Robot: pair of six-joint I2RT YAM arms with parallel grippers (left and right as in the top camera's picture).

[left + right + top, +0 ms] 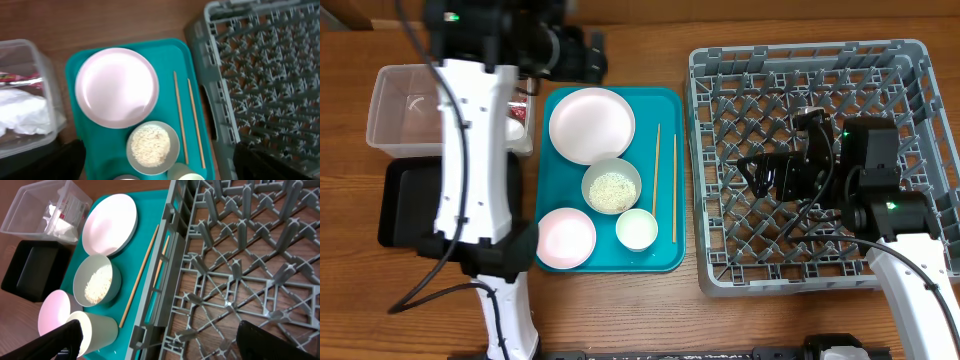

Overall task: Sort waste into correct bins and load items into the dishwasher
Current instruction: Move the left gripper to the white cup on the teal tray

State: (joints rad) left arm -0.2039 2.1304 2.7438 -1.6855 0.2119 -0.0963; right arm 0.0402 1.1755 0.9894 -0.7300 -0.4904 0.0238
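Observation:
On the teal tray lie a large white plate, a bowl of rice grains, a small plate, a small empty bowl and two chopsticks. The clear tub holds the white napkin and the red-and-white wrapper. The black tray sits in front of it. My left gripper is open and empty, high above the tray's far edge. My right gripper is open and empty over the grey dish rack, near its left side.
The left arm's white link crosses over the tub and the black tray and hides part of them. The rack's left wall stands right beside the teal tray. Bare wooden table shows along the front.

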